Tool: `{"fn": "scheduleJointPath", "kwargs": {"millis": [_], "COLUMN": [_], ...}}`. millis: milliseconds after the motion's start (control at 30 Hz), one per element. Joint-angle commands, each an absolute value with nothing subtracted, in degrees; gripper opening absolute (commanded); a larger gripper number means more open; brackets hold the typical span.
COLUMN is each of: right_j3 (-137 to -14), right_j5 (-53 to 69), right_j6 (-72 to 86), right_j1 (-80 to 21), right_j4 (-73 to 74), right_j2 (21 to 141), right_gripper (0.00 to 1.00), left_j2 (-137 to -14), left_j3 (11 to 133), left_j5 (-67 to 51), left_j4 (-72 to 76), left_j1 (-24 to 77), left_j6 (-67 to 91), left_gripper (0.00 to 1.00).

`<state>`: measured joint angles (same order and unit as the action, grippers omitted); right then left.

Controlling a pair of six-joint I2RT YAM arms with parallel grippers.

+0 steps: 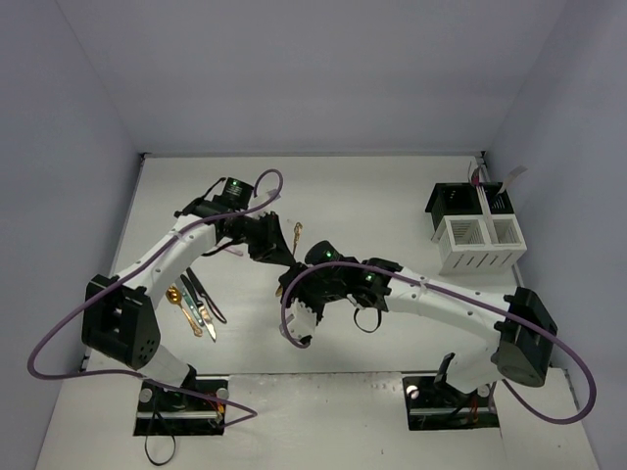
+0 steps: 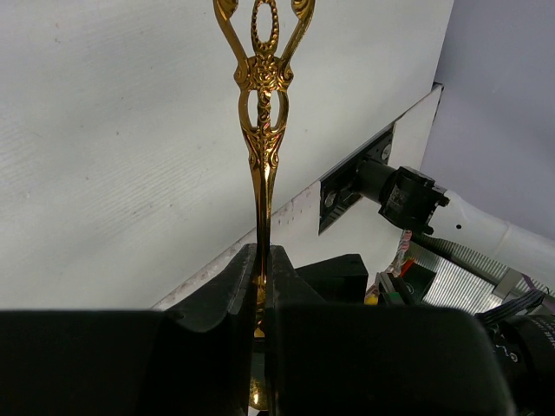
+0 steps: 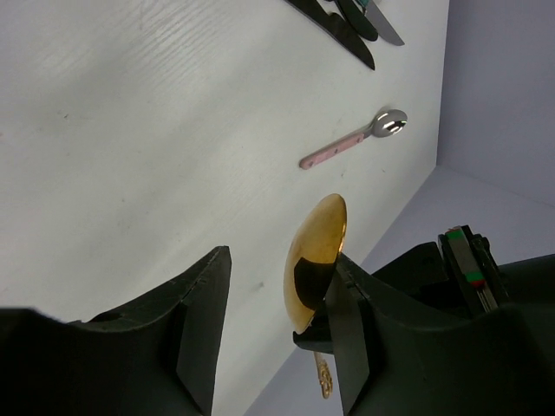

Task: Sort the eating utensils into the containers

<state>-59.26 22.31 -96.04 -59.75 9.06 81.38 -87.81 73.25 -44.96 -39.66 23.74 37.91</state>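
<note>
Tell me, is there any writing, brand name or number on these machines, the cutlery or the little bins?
No text can be read in any view.
Gold spoon: only scrollwork on the handle, no letters.
Bins: plain slotted walls, no label showing.
Arms: green lights only, no lettering seen.
Red and green patch in the right wrist view: too small to tell whether it carries writing.

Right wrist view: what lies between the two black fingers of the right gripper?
The bowl of a shiny gold spoon hangs there, close to one black finger; the right wrist view shows it.
</note>
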Motion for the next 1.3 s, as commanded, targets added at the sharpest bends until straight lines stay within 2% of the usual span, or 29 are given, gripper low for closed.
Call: {"fn": "scheduleJointPath", "kwargs": {"millis": [0,167,233,267,333,500,533,700,900,1067,1133,1267], "right_j3": [-63.01,-63.80,-64.05,-64.16,-64.41,-64.36,-64.34,-63.37,-64.97,-75.94,-83.04,-89.61], "right_j5": [22.94,22.85,22.91,22.85,23.08,23.29,23.29,22.44,20.58,23.16,26.54,29.95], "right_j6": [-93.79,-92.56,-92.07,-91.85,-91.05,-88.01,-87.51,-82.39,-67.76,-42.06,-34.22,-23.54], "right_j1": [-60.29,-60.29,-60.29,-60.29,-60.28,-61.13,-61.32,-61.87,-57.21,-38.88,-27.28,-13.01], "right_j4": [5.98,5.80,5.71,5.71,5.71,5.79,5.80,5.77,5.32,4.83,4.57,3.45], "right_j2": [82.52,83.14,82.87,82.71,82.32,80.42,80.03,76.54,73.21,77.77,80.10,84.34], "right_gripper": [0.40,0.22,0.08,0.04,0.00,0.00,0.00,0.00,0.00,0.00,0.00,0.00], "left_j2": [-85.70,-84.82,-84.52,-84.46,-84.49,-84.47,-84.31,-82.27,-78.31,-78.90,-78.39,-75.40], "left_j3": [75.33,74.36,74.18,74.18,74.42,75.89,76.16,79.34,81.26,81.41,80.30,75.02], "left_j5": [-45.00,-43.86,-43.46,-43.25,-43.02,-42.55,-42.61,-40.52,-32.67,-33.51,-33.65,-31.00], "left_j4": [-38.23,-38.23,-38.23,-38.23,-38.19,-38.40,-38.48,-40.28,-40.07,-39.24,-37.70,-30.90], "left_j1": [24.43,24.79,24.79,24.79,24.65,23.45,23.15,20.67,8.92,0.94,0.36,0.35], "left_j6": [37.79,37.71,37.50,37.44,36.88,36.12,36.05,33.66,27.83,23.29,22.15,19.06], "left_gripper": [0.00,0.00,0.04,0.10,0.29,0.76,0.82,0.85,0.86,0.86,0.86,0.86]}}
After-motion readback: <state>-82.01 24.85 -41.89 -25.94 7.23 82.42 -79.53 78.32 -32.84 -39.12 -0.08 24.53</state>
